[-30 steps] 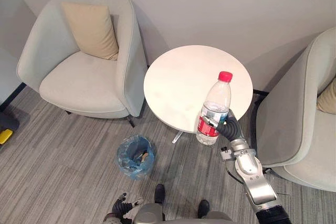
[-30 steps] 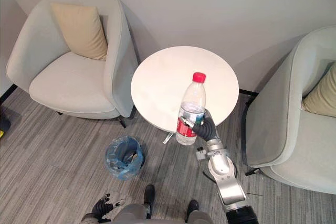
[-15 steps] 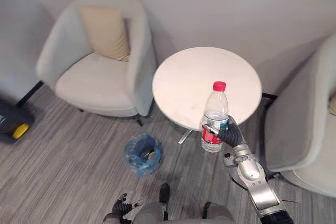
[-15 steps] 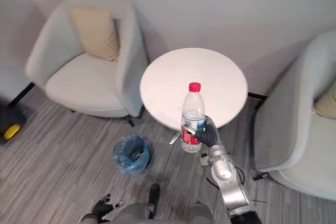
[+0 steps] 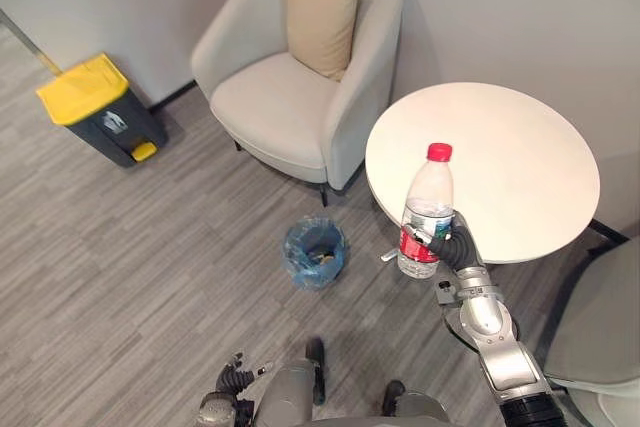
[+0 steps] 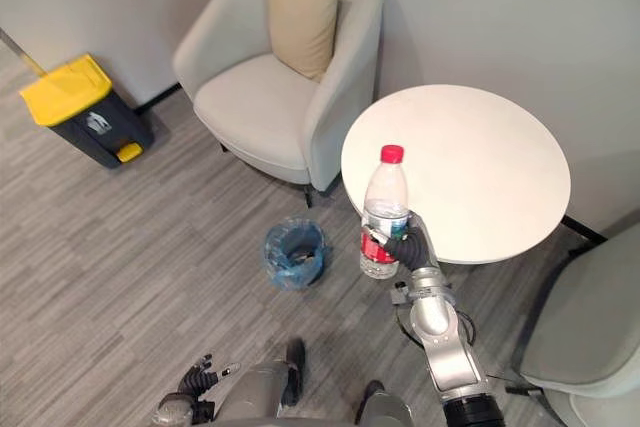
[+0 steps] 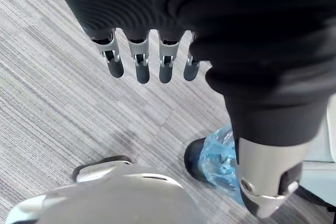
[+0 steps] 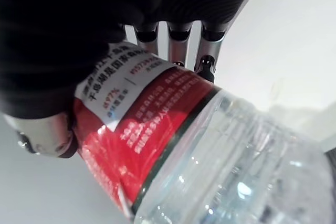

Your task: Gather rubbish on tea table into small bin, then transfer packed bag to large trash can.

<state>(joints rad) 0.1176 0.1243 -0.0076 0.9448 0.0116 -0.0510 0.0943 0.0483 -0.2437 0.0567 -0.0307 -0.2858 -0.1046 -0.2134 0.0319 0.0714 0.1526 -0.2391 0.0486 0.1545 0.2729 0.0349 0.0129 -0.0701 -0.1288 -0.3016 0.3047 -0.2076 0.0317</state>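
Right hand [image 5: 455, 245] clenched round bottle [image 5: 424, 209] at the red label, low on the body. Bottle upright, long axis vertical, red cap up, base down; most of it stands above the hand. It hangs in the air at the near rim of the table [image 5: 520, 162], tabletop just beyond the hand. Bin [image 5: 314, 252] on the floor, well to the hand's left and lower. Left hand [image 7: 139, 59] low by the robot, fingers relaxed, holding nothing. Yellow-lidded can [image 5: 95, 107] far left.

Bottle [image 5: 426, 197]: I see clear, glossy plastic
Counter [image 5: 515, 162]: smooth, matt
Armchair [image 5: 275, 112]: matt cloth
Bin liner [image 5: 299, 263]: crinkly blue plastic film
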